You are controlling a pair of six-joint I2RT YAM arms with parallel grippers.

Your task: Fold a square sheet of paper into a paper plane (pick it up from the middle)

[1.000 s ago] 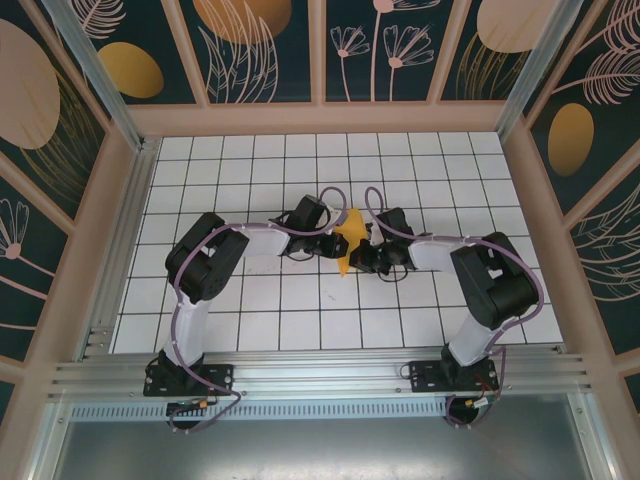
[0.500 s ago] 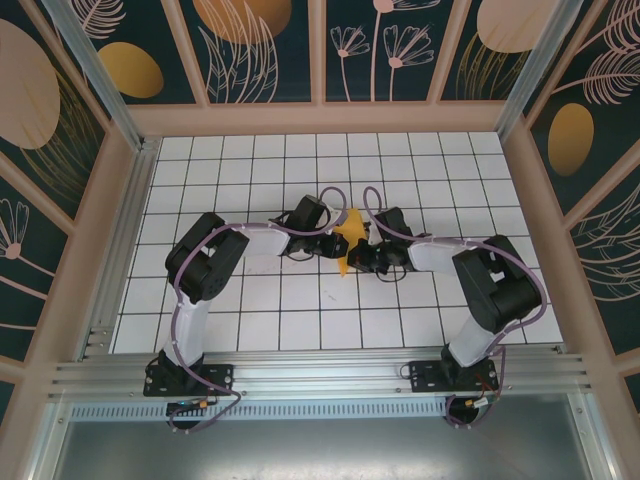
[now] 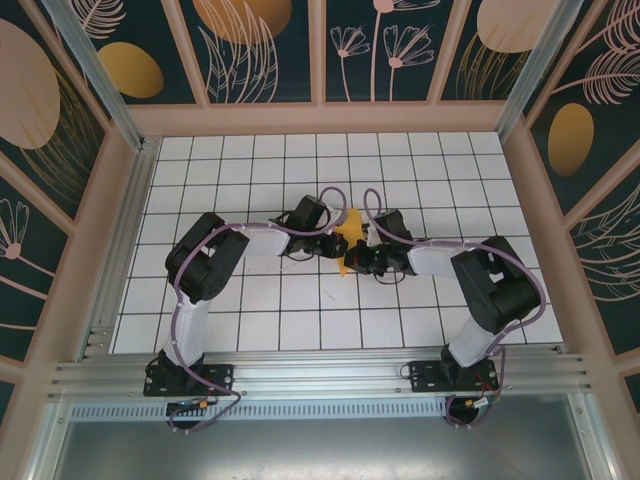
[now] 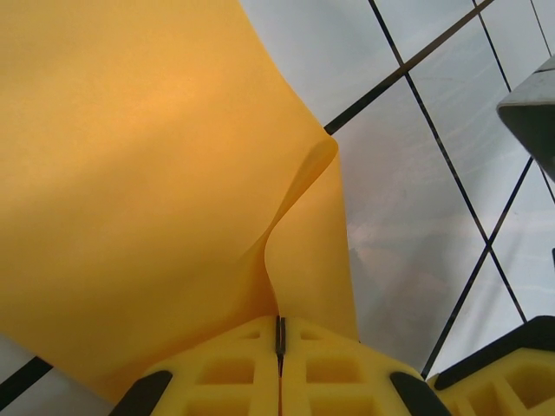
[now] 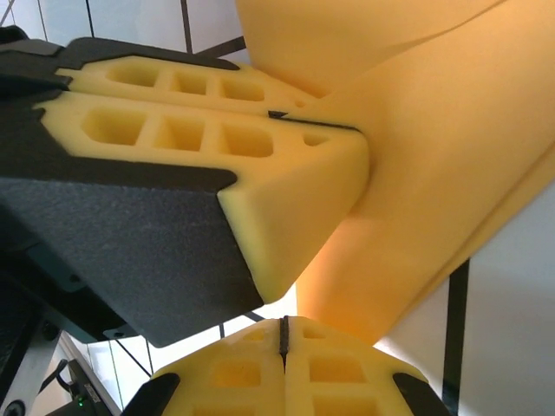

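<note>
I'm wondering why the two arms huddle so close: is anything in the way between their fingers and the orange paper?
Nothing visible. The left fingers and the right fingers are both pinched shut directly on the orange paper, which lies between the two arms.

— What covers the bench (image 3: pixel 230 160)?
— White tiles, black grid lines.
— And around the bench?
— A pale wooden frame (image 3: pixel 320 118) borders it. Dark panels (image 3: pixel 270 50) with leaf and flower drawings rise beyond. Aluminium rails (image 3: pixel 320 375) run along its near edge.
</note>
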